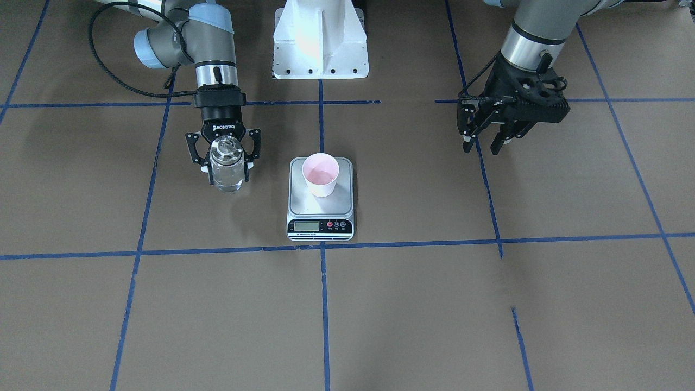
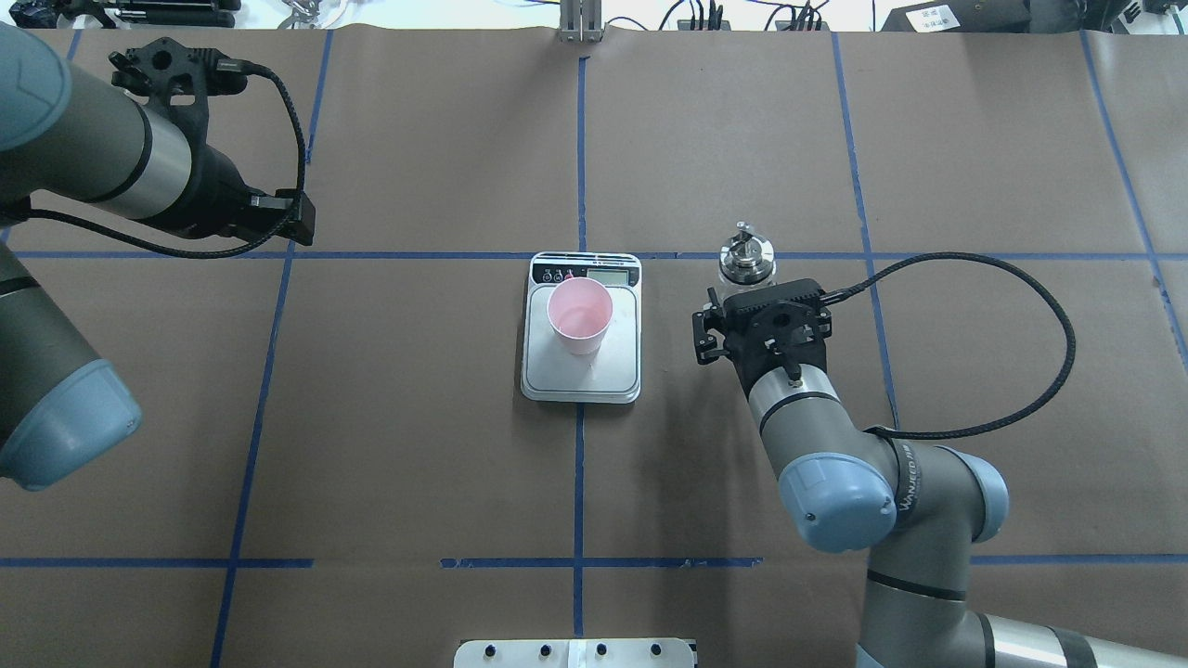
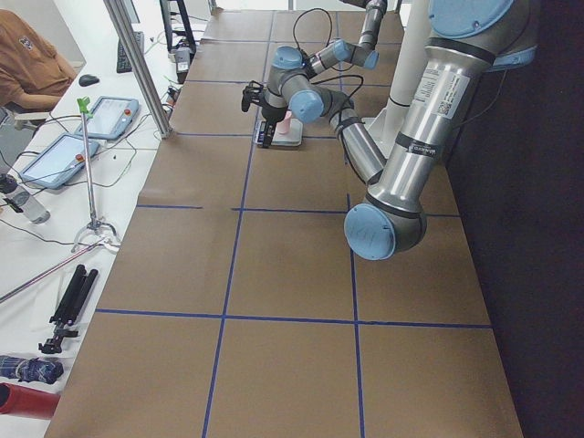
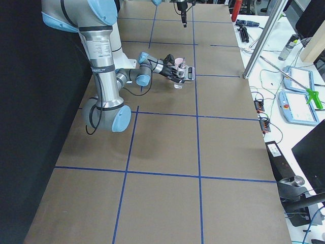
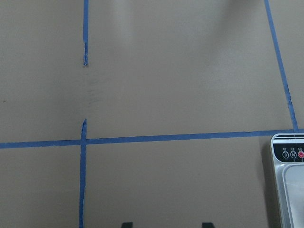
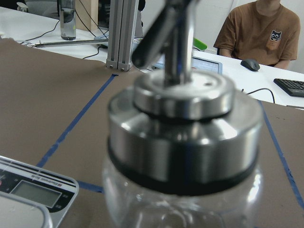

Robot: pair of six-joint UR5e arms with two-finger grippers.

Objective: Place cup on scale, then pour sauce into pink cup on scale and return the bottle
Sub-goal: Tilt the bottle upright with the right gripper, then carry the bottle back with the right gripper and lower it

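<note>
The pink cup (image 1: 321, 175) stands upright on the scale (image 1: 304, 198) at the table's middle, with a little clear liquid in its bottom. It also shows in the overhead view (image 2: 580, 315). My right gripper (image 1: 228, 172) is shut on the glass bottle (image 1: 227, 165), which is held up clear of the table, on the right-arm side of the scale. The bottle's metal cap and spout (image 6: 183, 90) fill the right wrist view. My left gripper (image 1: 483, 144) is open and empty above the table, well off to the scale's other side.
The robot's white base (image 1: 320, 38) stands behind the scale. Blue tape lines (image 1: 326, 244) cross the brown table. The scale's corner (image 5: 289, 180) shows in the left wrist view. A seated person (image 6: 259, 33) and desks lie beyond the table's far edge.
</note>
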